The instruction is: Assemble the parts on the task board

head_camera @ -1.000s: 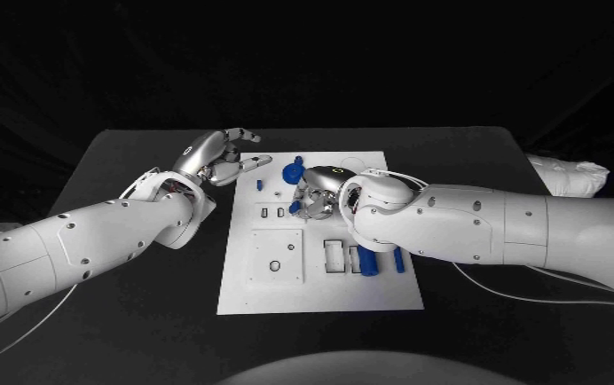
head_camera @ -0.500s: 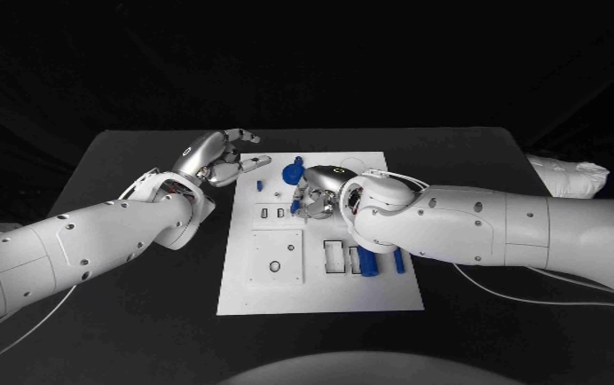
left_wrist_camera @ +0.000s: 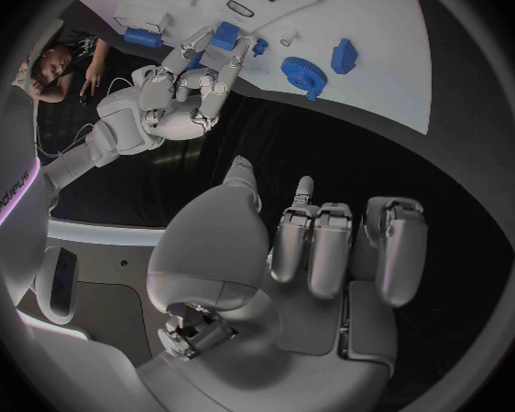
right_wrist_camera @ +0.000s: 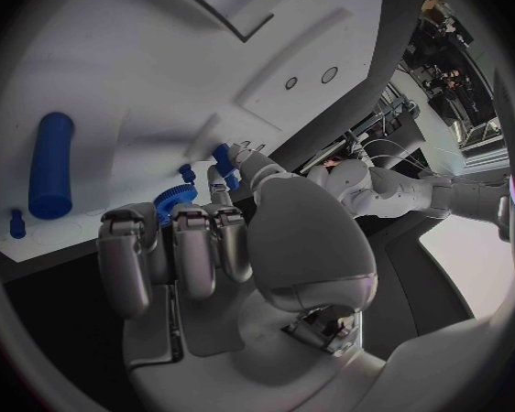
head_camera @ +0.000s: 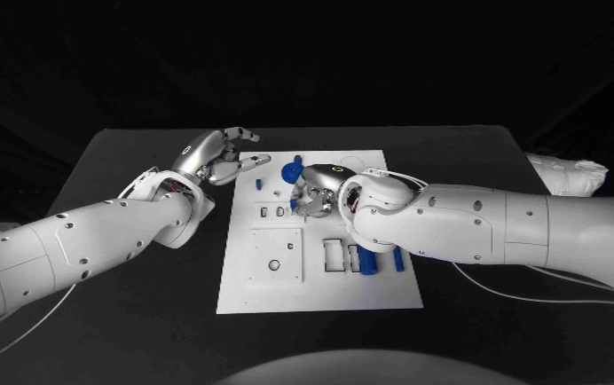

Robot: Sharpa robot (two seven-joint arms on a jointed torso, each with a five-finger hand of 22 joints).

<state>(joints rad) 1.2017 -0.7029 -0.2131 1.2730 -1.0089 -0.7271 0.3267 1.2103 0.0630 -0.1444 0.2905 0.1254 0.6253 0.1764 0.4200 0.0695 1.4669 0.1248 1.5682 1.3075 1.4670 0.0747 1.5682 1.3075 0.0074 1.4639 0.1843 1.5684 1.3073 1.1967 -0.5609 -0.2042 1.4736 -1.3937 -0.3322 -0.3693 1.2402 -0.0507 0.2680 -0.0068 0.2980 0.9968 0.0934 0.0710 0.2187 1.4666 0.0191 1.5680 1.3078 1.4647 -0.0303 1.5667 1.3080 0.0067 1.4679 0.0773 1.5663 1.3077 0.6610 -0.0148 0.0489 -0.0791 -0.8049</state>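
The white task board [head_camera: 320, 261] is seen at the middle of the black table [head_camera: 128, 150], its face marked with rectangular slots and small round holes. Small blue parts are spread over it: a gear [left_wrist_camera: 300, 70] near its far end, a long cylinder [right_wrist_camera: 51, 163] and a thinner pin [head_camera: 398, 259] towards its near half. The right hand [head_camera: 316, 192] is held over the board's upper middle, fingers drawn together around a small blue part [left_wrist_camera: 224, 36]; that part is largely hidden by the fingers. The left hand [head_camera: 220, 158] is poised just off the board's far left corner, fingers curled inward with nothing seen between them. No readable writing can be made out on the board.
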